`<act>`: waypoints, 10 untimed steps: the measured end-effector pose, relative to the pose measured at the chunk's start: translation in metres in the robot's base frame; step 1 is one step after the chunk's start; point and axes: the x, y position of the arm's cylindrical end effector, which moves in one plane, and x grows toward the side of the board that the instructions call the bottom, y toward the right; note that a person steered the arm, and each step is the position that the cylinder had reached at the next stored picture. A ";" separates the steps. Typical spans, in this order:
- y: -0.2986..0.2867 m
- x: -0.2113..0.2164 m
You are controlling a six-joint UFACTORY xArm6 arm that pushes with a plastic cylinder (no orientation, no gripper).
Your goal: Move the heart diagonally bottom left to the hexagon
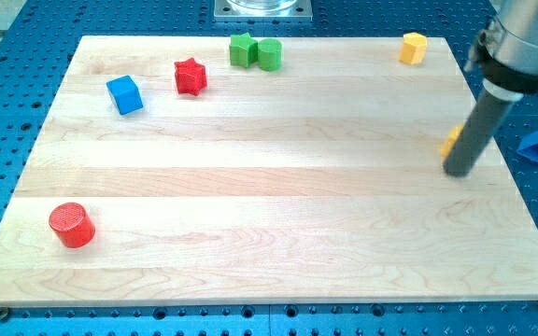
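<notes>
My tip [459, 173] rests on the wooden board [269, 215] near its right edge. A yellow block [450, 142] peeks out just left of the rod, mostly hidden behind it, so its shape cannot be made out. It touches or nearly touches the rod above the tip. A second yellow block [414, 47], which looks like a hexagon, sits at the board's top right, well above the tip.
A blue cube [125, 94] and a red star [191, 76] lie at the top left. Two green blocks [255, 52] sit together at the top centre. A red cylinder [71, 225] is at the bottom left. A blue triangle [535, 145] lies off the board, right.
</notes>
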 end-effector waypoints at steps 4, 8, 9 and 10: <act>0.017 -0.008; -0.023 -0.134; -0.002 -0.093; -0.041 -0.084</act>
